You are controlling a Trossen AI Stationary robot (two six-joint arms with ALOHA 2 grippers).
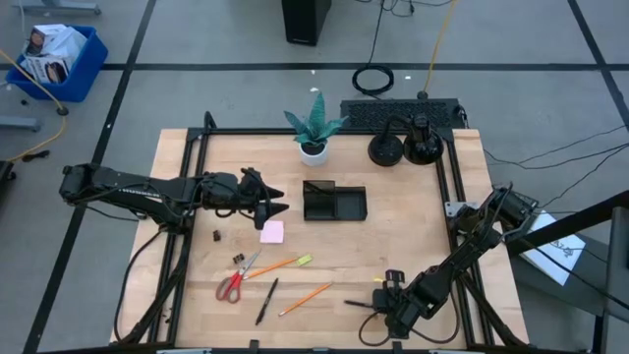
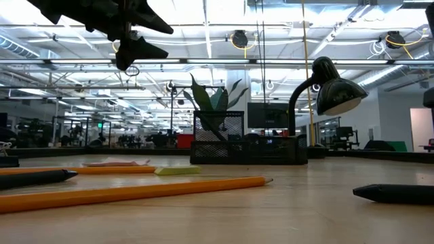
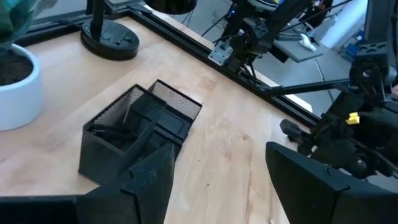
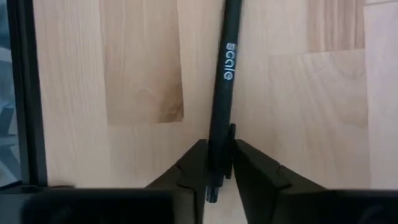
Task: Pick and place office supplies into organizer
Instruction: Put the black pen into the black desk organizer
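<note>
White lettering "scale" on the black pen (image 4: 225,74), running along its barrel, just above the clip, nothing else readable

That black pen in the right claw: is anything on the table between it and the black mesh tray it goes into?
Nothing visible. The slim black plastic pen sits between the right claw's fingers near the table's front edge, and bare wood lies between it and the black mesh organizer tray.
</note>
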